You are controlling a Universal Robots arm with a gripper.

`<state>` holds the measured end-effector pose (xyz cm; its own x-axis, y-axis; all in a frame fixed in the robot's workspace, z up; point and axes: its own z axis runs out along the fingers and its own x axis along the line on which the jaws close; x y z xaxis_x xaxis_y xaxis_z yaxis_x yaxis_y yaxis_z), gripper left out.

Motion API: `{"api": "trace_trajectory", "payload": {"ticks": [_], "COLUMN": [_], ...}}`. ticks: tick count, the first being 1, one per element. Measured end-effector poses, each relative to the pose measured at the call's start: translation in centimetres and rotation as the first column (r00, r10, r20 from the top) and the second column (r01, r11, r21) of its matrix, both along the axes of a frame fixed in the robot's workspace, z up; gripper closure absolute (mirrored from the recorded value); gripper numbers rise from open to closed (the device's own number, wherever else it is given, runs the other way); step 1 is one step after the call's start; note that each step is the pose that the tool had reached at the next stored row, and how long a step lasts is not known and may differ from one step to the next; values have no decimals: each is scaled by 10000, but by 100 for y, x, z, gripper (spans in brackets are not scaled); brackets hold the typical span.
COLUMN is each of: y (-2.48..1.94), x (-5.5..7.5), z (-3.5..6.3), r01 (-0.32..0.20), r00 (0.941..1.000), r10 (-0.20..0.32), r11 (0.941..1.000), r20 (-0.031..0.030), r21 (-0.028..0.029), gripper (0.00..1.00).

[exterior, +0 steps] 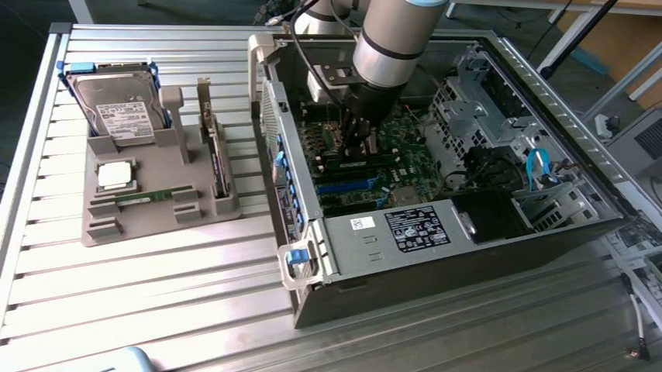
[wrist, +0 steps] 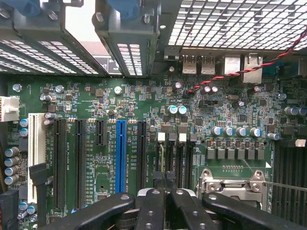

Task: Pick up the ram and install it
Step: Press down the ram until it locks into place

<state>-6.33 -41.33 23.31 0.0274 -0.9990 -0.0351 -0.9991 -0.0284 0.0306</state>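
Inside the open computer case, right under my wrist camera, I am seeing the gripper with its black fingers pressing together just over the motherboard. Whether a ram stick is pinched between them I cannot tell. The fingertips are sitting around the middle of the memory slots, beside the silver processor socket bracket, with the blue expansion slot and the black ones lying a little off to one side.

Pulling back to the exterior view, the arm is reaching straight down into the case, its gripper hovering low above the green board near the middle.

Further off, towards the exterior view's left, the grey parts holder is standing on the slatted metal table. One ram is standing on edge in its front groove, beside the square silver processor chip, with a hard drive behind and a dark expansion card standing on edge.
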Motion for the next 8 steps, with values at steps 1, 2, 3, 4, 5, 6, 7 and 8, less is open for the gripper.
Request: {"api": "trace_trajectory", "payload": {"ticks": [1, 2, 3, 4, 5, 6, 7, 8], "y": [-1, -2, -3, -3, -2, -3, -3, -3], "x": [0, 0, 0, 0, 0, 0, 0, 0], "z": [-4, -8, -10, -12, -13, -13, -13, -13], "r01": [-1, 0, 0, 0, 0, 0, 0, 0], "r00": [10000, 10000, 10000, 10000, 10000, 10000, 10000, 10000], "r10": [1, 0, 0, 0, 0, 0, 0, 0], "r11": [10000, 10000, 10000, 10000, 10000, 10000, 10000, 10000], "r20": [-1, -2, -3, -3, -1, -1, -1, -1], "r21": [-2, -3, -3, -3, 0, 0, 0, 0], "gripper": [89, 89, 89, 89, 89, 89, 89, 89]}}
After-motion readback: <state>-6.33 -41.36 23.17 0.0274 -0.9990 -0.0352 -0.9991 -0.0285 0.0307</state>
